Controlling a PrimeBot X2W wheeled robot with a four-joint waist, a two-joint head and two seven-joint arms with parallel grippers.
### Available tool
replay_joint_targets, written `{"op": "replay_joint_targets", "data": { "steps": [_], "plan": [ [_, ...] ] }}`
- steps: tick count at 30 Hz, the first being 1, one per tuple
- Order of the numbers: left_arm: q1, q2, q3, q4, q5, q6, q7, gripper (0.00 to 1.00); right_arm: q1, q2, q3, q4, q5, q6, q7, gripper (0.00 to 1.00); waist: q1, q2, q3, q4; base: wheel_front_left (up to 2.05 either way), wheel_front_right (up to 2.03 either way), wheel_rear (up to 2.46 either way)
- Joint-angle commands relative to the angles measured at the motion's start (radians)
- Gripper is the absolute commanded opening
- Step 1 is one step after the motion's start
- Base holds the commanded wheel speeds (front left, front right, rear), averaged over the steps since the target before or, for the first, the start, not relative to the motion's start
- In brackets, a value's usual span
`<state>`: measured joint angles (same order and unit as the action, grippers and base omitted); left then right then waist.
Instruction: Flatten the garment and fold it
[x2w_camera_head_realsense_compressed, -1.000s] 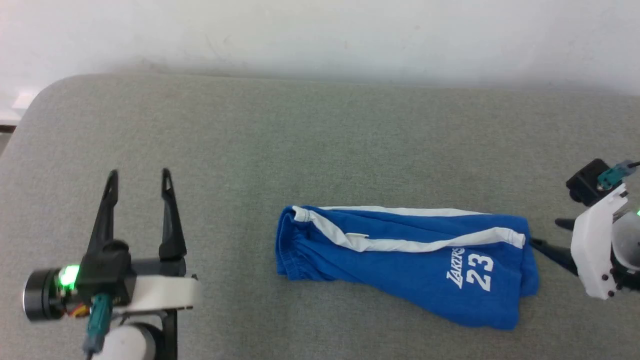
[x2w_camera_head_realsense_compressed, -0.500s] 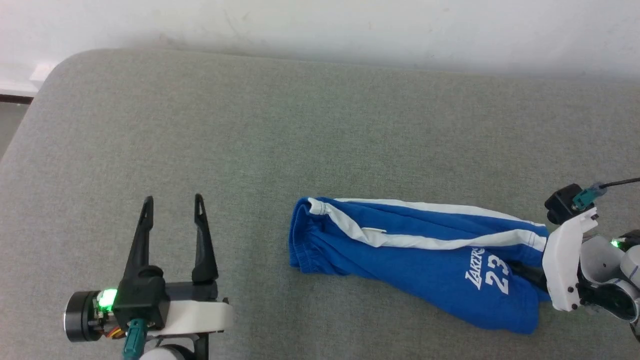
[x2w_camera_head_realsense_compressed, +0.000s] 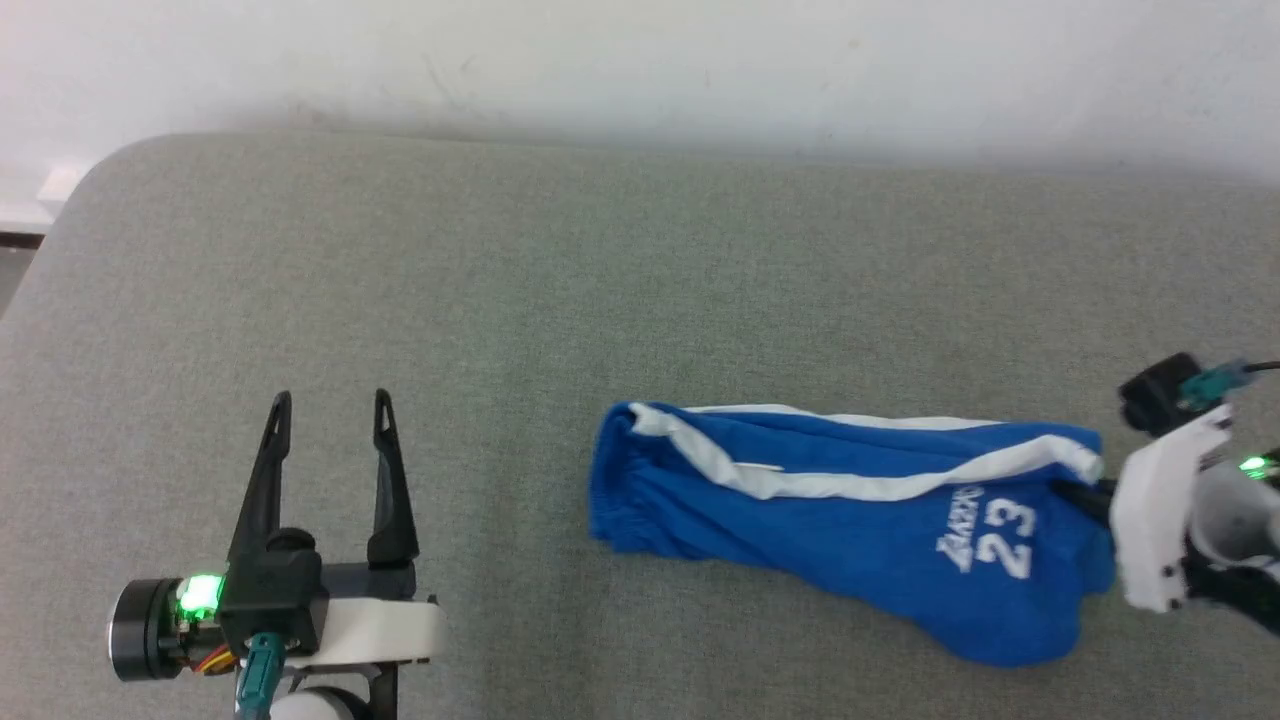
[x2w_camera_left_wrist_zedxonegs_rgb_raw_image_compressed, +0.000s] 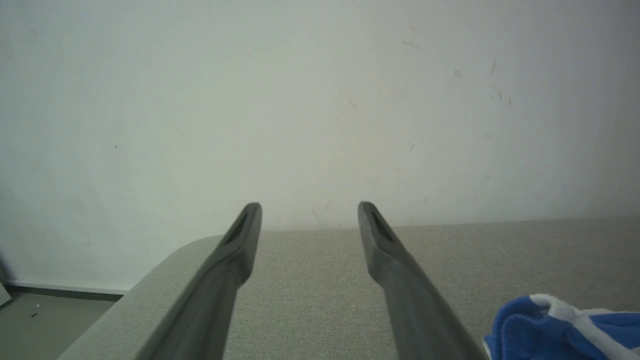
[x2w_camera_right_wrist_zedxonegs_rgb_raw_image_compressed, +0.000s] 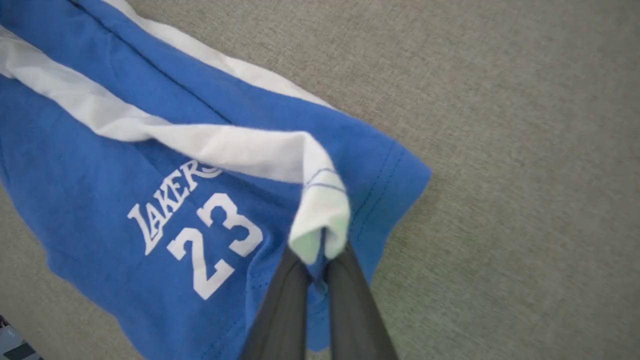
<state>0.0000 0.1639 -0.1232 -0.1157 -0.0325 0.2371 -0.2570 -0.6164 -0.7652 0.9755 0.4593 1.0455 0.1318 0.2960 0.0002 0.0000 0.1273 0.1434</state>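
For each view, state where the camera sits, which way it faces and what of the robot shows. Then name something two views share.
Head: on the head, looking down at pad and shorts; left claw open, right claw at the shorts' edge.
Left wrist: on that arm, facing the wall along its open fingers.
Right wrist: on that arm, looking down shut fingers pinching the trim.
Shared: head and right wrist both show the 23.

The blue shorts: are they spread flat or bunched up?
Bunched up. The shorts lie rumpled with the white stripe twisted and the right gripper pinching one hem.
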Motion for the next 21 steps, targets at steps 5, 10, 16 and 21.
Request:
{"op": "replay_joint_targets", "data": {
  "steps": [5,10,16,21],
  "plan": [
    [0.035,-0.001,0.009,0.002,0.022,-0.011,-0.005,1.00,-0.009,-0.120,-0.032,-0.048,-0.001,-0.001,0.015,0.00,-0.0002,0.0000,-0.029,-0.011,0.00,0.00,0.00],
    [0.043,0.003,0.008,0.010,0.025,-0.018,-0.005,1.00,-0.003,-0.179,-0.049,-0.169,0.018,-0.001,0.044,0.00,-0.0002,0.0000,-0.033,-0.011,0.00,0.00,0.00],
    [0.024,0.002,-0.001,0.014,0.029,-0.024,-0.005,1.00,-0.034,-0.171,-0.050,-0.376,-0.006,-0.001,0.092,0.00,-0.0002,0.0000,-0.013,0.006,0.00,0.00,0.00],
    [-0.002,-0.005,-0.016,0.012,0.030,-0.029,-0.005,1.00,-0.094,-0.099,-0.015,-0.485,-0.054,-0.001,0.162,0.00,-0.0002,0.0000,0.019,0.033,0.00,0.00,0.00]
  ]
}}
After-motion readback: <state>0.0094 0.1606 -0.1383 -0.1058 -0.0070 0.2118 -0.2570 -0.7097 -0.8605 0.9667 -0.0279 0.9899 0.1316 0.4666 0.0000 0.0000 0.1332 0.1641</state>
